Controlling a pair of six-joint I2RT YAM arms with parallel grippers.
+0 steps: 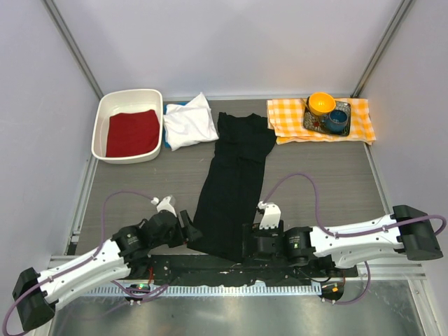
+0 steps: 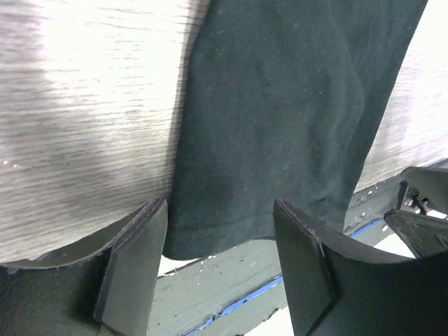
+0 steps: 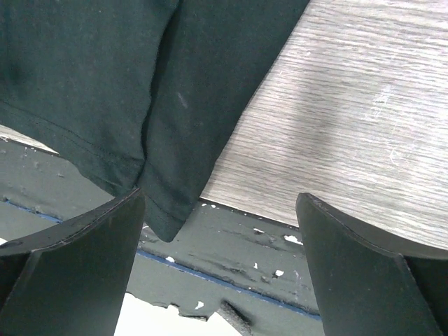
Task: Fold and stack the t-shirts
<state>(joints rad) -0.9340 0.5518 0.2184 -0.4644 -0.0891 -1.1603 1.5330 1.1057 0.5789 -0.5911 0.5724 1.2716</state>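
The black t-shirt (image 1: 234, 178) lies folded into a long strip down the middle of the table, with its hem at the near edge. No white label shows. My left gripper (image 1: 190, 234) is open at the hem's left corner. In the left wrist view the gripper (image 2: 220, 269) has the hem (image 2: 231, 234) just beyond its open jaws. My right gripper (image 1: 246, 245) is open at the hem's right corner. In the right wrist view the gripper (image 3: 220, 269) has the hem corner (image 3: 164, 217) by its left finger. The white t-shirt (image 1: 189, 120) lies folded at the back, with a blue edge (image 1: 176, 105) under it.
A white bin (image 1: 128, 98) holding a red cloth (image 1: 131, 132) stands at the back left. An orange-and-white checked cloth (image 1: 287, 115) at the back right carries a tray (image 1: 344, 108) with an orange bowl (image 1: 321, 103) and a blue cup (image 1: 337, 120). The table's near edge (image 3: 294, 245) runs under both grippers.
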